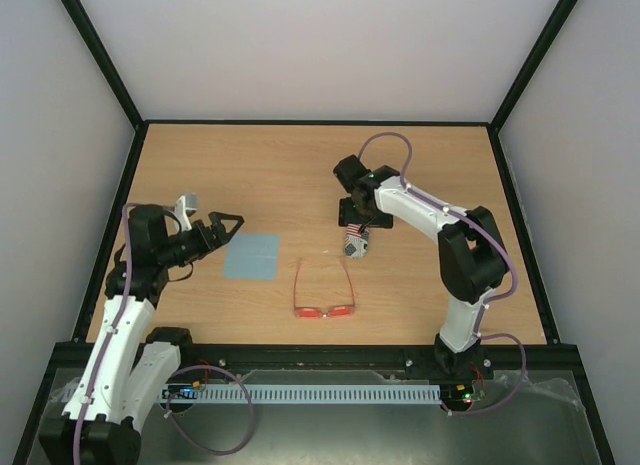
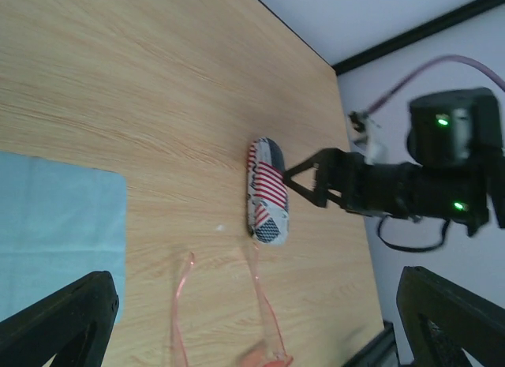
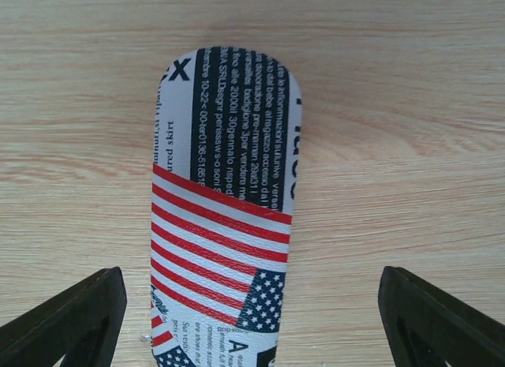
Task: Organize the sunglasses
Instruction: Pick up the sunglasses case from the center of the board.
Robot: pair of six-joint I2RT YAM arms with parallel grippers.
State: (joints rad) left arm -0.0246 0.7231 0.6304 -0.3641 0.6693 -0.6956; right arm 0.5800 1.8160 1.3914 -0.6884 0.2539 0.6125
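The sunglasses (image 1: 323,311), with a thin red-orange frame and temple arms unfolded toward the far side, lie on the table near the front middle. They also show in the left wrist view (image 2: 269,319). The flag-patterned case (image 1: 356,244) lies just beyond them, closed, and shows in both wrist views (image 2: 267,191) (image 3: 225,217). My right gripper (image 1: 352,223) hangs open over the case's far end, its fingers (image 3: 71,320) wide of both sides, holding nothing. My left gripper (image 1: 232,231) is open and empty above the left edge of the light-blue cloth (image 1: 252,256).
The cloth lies flat left of the sunglasses and fills the left of the left wrist view (image 2: 55,217). The wooden table (image 1: 300,165) has a black raised border and grey walls on three sides.
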